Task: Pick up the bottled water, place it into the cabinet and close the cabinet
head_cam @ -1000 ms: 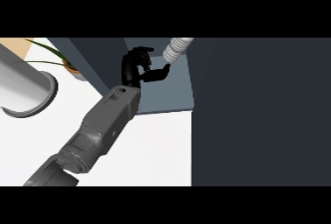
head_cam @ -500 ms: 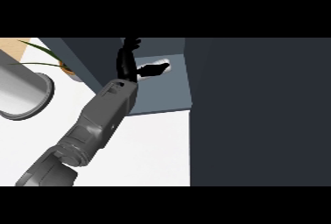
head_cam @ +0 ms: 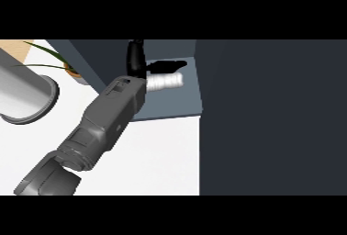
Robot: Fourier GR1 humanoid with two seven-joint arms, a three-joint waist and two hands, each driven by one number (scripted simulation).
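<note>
Hand (head_cam: 137,58) stretched into cabinet (head_cam: 163,103), bottle lying beside it.

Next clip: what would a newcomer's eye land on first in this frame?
First the grey forearm running diagonally from lower left up to a black hand at the cabinet opening, top centre. Beside the hand, a white ribbed bottled water lies inside the cabinet. The dark cabinet door fills the right side; a grey cylindrical container sits at far left.
</note>
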